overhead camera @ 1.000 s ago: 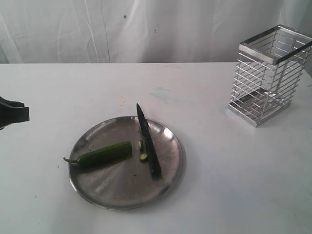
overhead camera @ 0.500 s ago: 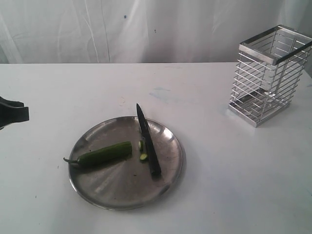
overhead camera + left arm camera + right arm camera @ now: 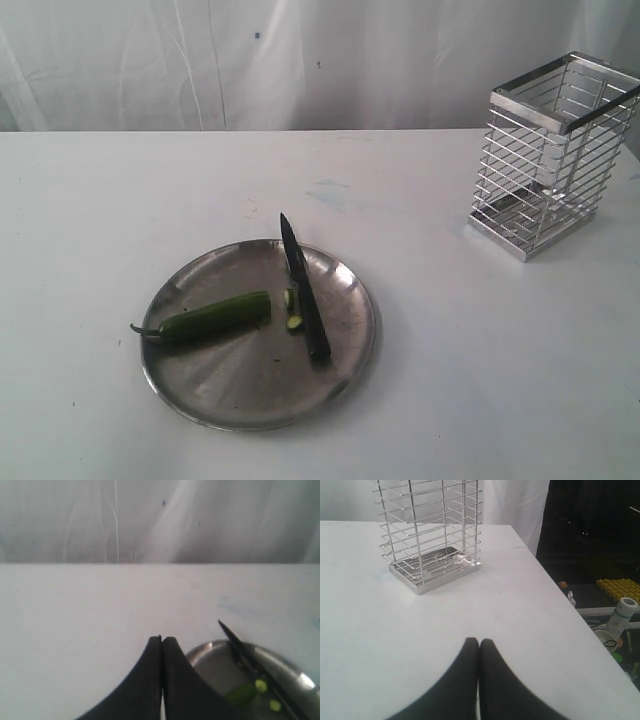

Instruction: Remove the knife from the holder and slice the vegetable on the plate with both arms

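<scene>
**Knife lying loose on the plate, anyone else nervous?**

The left jaws are pinching shut on nothing, hovering near the plate (image 3: 240, 385). The right jaws are doing the same, empty and facing the holder (image 3: 548, 150), which is standing well apart on the worktop (image 3: 450, 380). The knife (image 3: 303, 290) is lying flat across the plate with its tip poking past the rim. Two little slices (image 3: 294, 322) are sitting beside the blade, with the vegetable (image 3: 215, 315) just next to them. If more cuts are coming, I'm guessing a flat pickup off slick steel is risking a skidding plate or scattered slices.
</scene>
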Action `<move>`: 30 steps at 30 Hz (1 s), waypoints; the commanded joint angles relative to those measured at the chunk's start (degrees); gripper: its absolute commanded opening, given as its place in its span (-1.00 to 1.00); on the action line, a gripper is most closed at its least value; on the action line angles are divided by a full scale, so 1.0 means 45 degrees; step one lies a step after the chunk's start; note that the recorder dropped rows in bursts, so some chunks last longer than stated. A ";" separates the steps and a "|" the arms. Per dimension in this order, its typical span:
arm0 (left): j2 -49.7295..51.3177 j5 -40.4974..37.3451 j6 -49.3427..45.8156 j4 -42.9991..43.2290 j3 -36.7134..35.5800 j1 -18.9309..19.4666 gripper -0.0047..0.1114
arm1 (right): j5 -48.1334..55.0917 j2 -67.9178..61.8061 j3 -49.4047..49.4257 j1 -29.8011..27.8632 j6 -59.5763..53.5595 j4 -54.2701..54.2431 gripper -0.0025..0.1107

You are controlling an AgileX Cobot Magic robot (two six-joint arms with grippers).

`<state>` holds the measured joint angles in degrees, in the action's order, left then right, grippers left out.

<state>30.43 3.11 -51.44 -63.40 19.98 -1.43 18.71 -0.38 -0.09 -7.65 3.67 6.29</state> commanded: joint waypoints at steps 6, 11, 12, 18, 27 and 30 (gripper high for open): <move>-0.4576 0.0620 0.0041 -0.0121 -0.1329 -0.0083 -0.92 | -0.0078 0.0086 0.0020 -0.0076 -0.0089 -0.0056 -0.96; -0.4701 0.0008 0.6840 0.9963 -0.1381 0.1074 -0.92 | -0.0078 0.0086 0.0020 -0.0076 -0.0089 -0.0056 -0.96; -0.4788 -0.1275 0.8932 1.0588 -0.1381 0.1921 -0.92 | -0.0078 0.0086 0.0020 -0.0076 -0.0089 -0.0056 -0.96; -0.6762 -0.4070 1.3023 1.2618 -0.4349 0.2799 -0.92 | -0.0078 0.0086 0.0020 -0.0076 -0.0089 -0.0056 -0.96; -0.6762 -0.4031 1.3528 1.4820 -0.4439 -0.1010 -0.92 | -0.0078 0.0086 0.0020 -0.0076 -0.0089 -0.0056 -0.96; -0.6762 -0.4031 1.3496 1.4820 -0.4439 -0.1010 -0.92 | -0.0078 0.0086 0.0020 -0.0076 -0.0089 -0.0056 -0.96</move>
<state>0.23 -15.30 7.95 2.29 0.26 -5.43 18.82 -0.38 -0.09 -7.65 3.67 6.18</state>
